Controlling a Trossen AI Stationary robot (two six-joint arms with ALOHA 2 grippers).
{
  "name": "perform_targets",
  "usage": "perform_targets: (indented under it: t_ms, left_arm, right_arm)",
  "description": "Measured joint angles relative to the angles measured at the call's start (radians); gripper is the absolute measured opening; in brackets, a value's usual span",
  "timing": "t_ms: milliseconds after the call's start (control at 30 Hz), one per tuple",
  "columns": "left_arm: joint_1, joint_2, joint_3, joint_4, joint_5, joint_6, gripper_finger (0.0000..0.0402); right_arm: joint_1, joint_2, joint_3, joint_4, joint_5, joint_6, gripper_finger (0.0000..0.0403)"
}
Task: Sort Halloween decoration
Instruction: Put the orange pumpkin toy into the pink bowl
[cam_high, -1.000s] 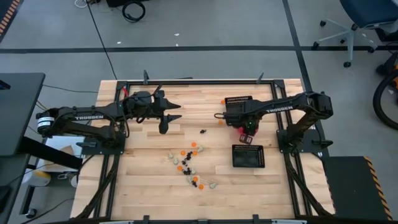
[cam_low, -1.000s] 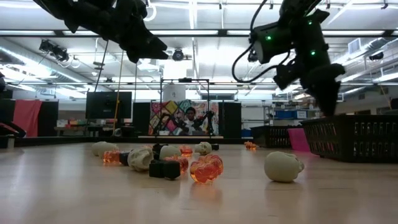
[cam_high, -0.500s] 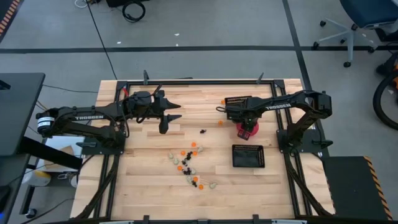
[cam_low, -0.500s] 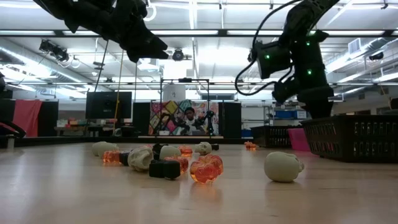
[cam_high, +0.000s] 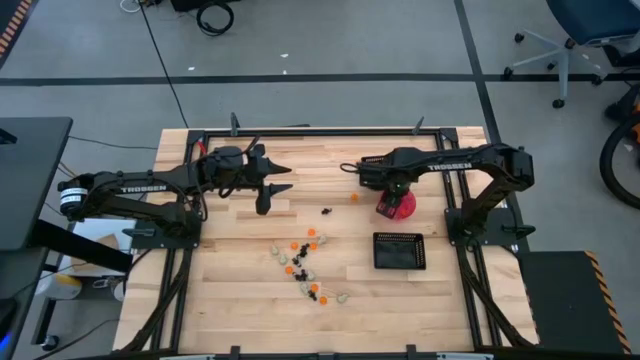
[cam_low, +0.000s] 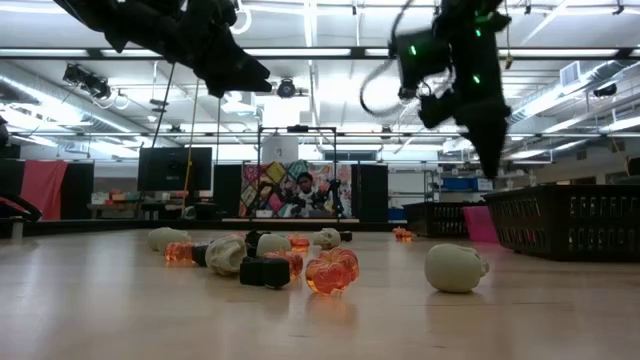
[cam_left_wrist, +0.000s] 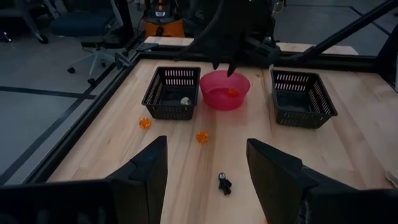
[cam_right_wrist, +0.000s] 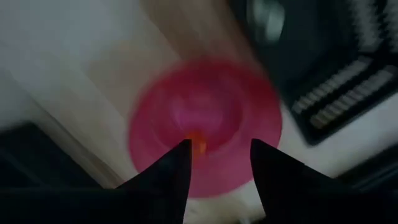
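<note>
Most of the tiny orange, black and cream Halloween trinkets (cam_high: 305, 262) lie scattered in a loose trail at the lower middle of the high view, on the pale wooden surface (cam_high: 240, 250). A few stragglers sit farther up: a small black one (cam_high: 327, 211) and an orange one (cam_high: 353, 197) near the centre. One orange piece (cam_left_wrist: 232, 93) already rests in the round pink-red plastic bowl (cam_left_wrist: 224, 90), and a pale one (cam_left_wrist: 185, 100) lies in the square black mesh tray (cam_left_wrist: 171, 93) beside it, so each container seems meant for one colour. The right hand (cam_right_wrist: 217, 168) hangs over that bowl, fingers spread apart and empty, which looks to me like a drop just made. The left hand (cam_left_wrist: 205, 174) waits released, left of centre, above bare wood.
</note>
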Motion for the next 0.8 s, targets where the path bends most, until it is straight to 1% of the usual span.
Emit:
perform_targets:
  t_ms: [100,233,400,600,800]
  left_arm:
    - [0.000,0.000,0.000,0.012,0.000,-0.002,0.0192]
    - [0.000,0.000,0.000,0.012,0.000,-0.004,0.0192]
    - [0.000,0.000,0.000,-0.002,0.000,-0.027,0.0192]
    - [0.000,0.000,0.000,-0.059,0.000,-0.040,0.0192]
    - [0.000,0.000,0.000,-0.086,-0.018,-0.046,0.0192]
  right_arm:
    - [0.034,0.000,0.068,0.029,0.057,-0.014,0.0169]
    - [0.073,0.000,0.113,0.083,0.087,-0.031,0.0169]
    - [0.104,0.000,0.116,0.199,0.078,-0.080,0.0169]
    - [0.129,0.001,0.116,0.341,0.062,-0.150,0.0169]
    - [0.156,0.058,0.116,0.434,0.053,-0.213,0.0169]
